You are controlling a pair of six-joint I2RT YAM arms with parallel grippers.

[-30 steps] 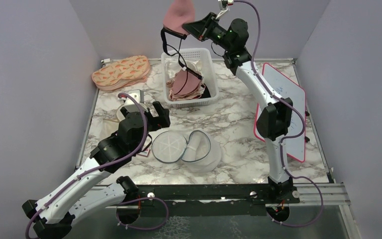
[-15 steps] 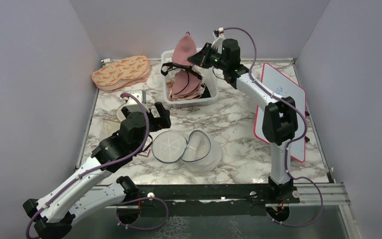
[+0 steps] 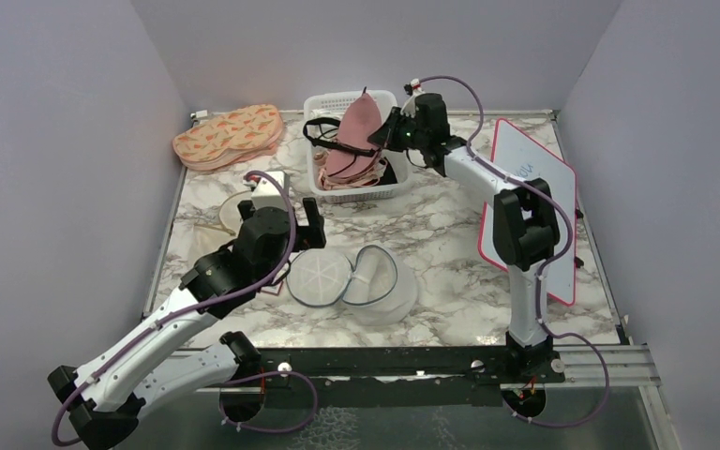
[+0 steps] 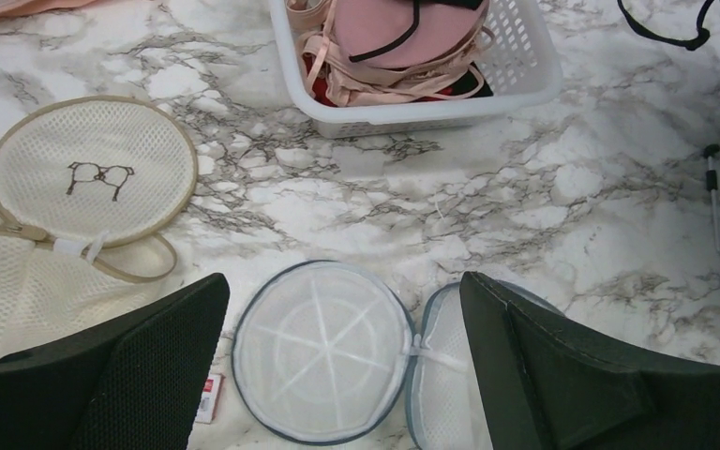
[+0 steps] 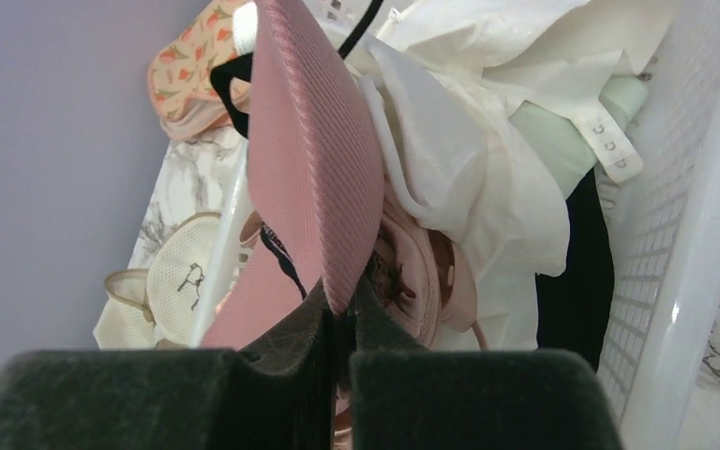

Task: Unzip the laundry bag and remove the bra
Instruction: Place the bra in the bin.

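Observation:
The round white mesh laundry bag [image 3: 352, 278] lies unzipped on the marble, its two halves spread side by side; it also shows in the left wrist view [image 4: 323, 349]. My left gripper [image 3: 302, 221] is open and empty, hovering just behind the bag [image 4: 342, 375]. My right gripper [image 3: 386, 134] is shut on the dusty-pink bra [image 3: 354, 127], holding its cup upright over the white basket [image 3: 386, 187]. In the right wrist view the gripper [image 5: 339, 314] pinches the pink cup [image 5: 314, 159]. Black straps hang at the basket's left.
The white slotted basket [image 4: 431, 111] holds several other garments. A cream mesh pouch [image 4: 89, 173] lies left of the left gripper. A peach patterned pouch [image 3: 228, 134] sits at back left. A pink-rimmed white board [image 3: 534, 202] leans at right. A pen [image 4: 712, 192] lies on the marble.
My right gripper has come down from high above with the bra, now just over the basket. My left gripper has barely moved.

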